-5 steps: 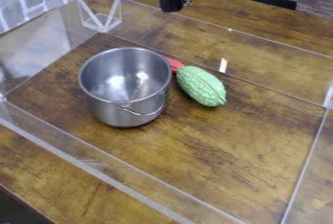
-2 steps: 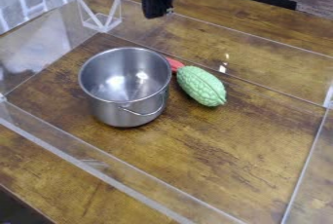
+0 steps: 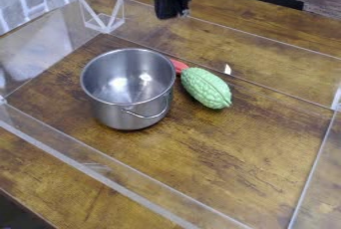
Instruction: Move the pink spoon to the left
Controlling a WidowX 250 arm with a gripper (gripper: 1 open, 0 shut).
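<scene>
Camera view shows that the gripper (image 3: 170,12) has shifted a little to the right along the far edge of the table (image 3: 253,163) compared with a moment before, and it sits at about the same height in the picture. Earlier it was further right than now, so it went left and came partly back. Nothing else has changed place.

The arm comes down from the top edge of the picture, dark and nearly vertical, with its tip hanging above the far part of the table. Its jaws are closed and narrow, and nothing is between them.

The pink spoon (image 3: 178,66) shows only as a small reddish tip, wedged between the steel pot (image 3: 130,87) and the green vegetable (image 3: 206,88), near the middle of the table. It lies well apart from the gripper. The pot stands upright, just beside the vegetable, which lies on its side toward the right.
</scene>
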